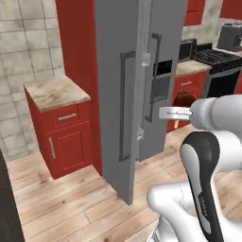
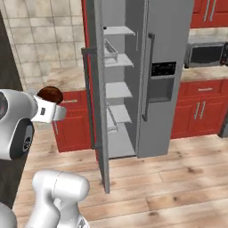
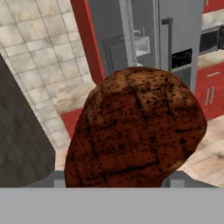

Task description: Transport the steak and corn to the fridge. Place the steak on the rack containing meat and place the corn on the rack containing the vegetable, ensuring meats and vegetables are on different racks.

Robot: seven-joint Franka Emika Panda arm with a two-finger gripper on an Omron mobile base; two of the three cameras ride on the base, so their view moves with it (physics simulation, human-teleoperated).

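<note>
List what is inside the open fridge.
Through the open door of the fridge, pale shelves stacked one above another look bare. The door hides their left part, so food there cannot be ruled out.

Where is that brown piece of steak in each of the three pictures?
Left base view: steak right of centre, past the fridge door edge.
Right base view: steak at the left, in front of the red cabinet.
Hand view: steak close up at centre.
Shared landmark: the fridge's dark dispenser panel.

No legible text, labels, brands or numbers anywhere; faint grey marking on the robot arm [image 1: 204,204] unreadable.
</note>
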